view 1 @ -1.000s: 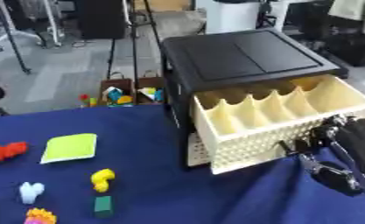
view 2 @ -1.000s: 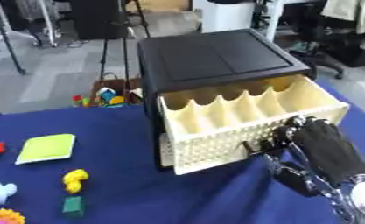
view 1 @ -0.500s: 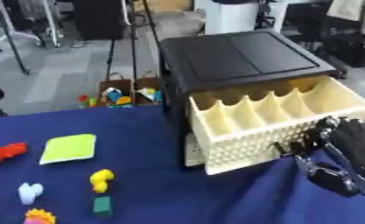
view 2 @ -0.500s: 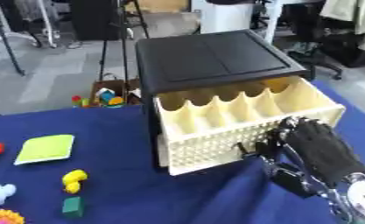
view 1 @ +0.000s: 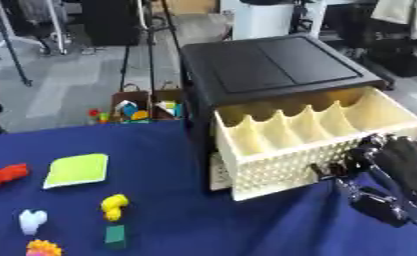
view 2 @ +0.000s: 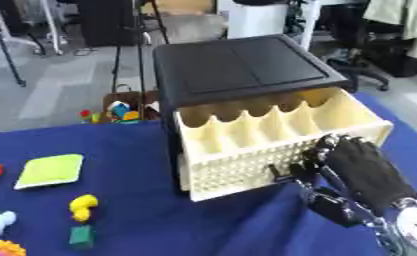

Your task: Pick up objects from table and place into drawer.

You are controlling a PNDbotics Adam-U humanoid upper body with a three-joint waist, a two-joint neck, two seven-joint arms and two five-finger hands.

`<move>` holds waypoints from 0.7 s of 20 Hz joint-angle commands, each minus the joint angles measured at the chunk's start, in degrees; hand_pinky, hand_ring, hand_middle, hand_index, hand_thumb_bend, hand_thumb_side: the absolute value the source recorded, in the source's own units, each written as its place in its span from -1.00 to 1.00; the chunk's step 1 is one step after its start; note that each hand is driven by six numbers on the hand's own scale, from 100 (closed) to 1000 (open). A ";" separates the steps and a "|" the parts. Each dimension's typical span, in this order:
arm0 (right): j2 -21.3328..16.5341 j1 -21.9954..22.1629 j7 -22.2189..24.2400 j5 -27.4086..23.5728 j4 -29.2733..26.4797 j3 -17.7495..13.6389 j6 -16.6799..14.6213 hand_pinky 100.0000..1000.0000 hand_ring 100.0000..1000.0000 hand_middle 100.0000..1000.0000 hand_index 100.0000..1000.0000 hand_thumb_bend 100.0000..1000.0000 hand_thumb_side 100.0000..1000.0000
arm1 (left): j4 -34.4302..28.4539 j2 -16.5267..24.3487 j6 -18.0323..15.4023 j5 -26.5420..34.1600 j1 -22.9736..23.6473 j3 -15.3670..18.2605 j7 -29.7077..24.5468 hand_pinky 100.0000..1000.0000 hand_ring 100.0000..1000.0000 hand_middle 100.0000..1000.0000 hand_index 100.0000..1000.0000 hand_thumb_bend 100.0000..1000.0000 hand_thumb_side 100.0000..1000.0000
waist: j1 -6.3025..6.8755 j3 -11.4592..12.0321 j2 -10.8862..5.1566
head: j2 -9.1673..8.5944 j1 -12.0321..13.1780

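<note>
My right hand (view 2: 356, 175) rests against the front of the open cream drawer (view 2: 273, 137), fingers curled at its black handle (view 2: 281, 173). The yellow piece (view 2: 82, 206) and green block (view 2: 80, 236) lie close together to my left on the blue table (view 2: 159, 220).

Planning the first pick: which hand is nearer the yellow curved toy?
Only the right hand shows, at the drawer front, well across the blue cloth from the yellow curved toy. The left hand is out of view, so no comparison is possible.
</note>
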 commanded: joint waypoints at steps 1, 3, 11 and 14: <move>-1.08 -0.64 0.23 -0.52 -0.56 0.36 -0.55 -0.55 -0.48 -0.73 -0.66 -0.72 -0.75 | -0.73 0.87 -0.08 0.07 -0.58 0.34 0.03 0.31 0.51 0.60 0.68 -0.46 1.00 | -0.29 0.04 -1.00 | -0.36 -0.26; -1.11 -0.45 0.21 -0.41 -0.56 0.25 -0.39 -0.55 -0.48 -0.73 -0.65 -0.68 -0.74 | -0.73 0.91 -0.08 0.05 -0.57 0.37 0.03 0.31 0.51 0.60 0.68 -0.46 1.00 | -0.33 0.04 -1.00 | -0.37 -0.23; -1.32 2.49 -0.37 0.50 -0.56 -1.55 1.64 -0.54 -0.48 -0.73 -0.65 -0.68 -0.74 | -0.73 0.96 -0.12 -0.08 -0.55 0.51 0.19 0.31 0.51 0.60 0.68 -0.46 1.00 | -0.26 -0.24 -1.02 | -0.44 0.02; -1.21 3.22 -0.33 0.68 -0.56 -1.85 2.07 -0.54 -0.48 -0.73 -0.65 -0.68 -0.75 | -0.73 0.98 -0.10 -0.08 -0.64 0.48 0.14 0.31 0.51 0.60 0.68 -0.46 1.00 | -0.13 -0.33 -1.12 | -0.53 0.03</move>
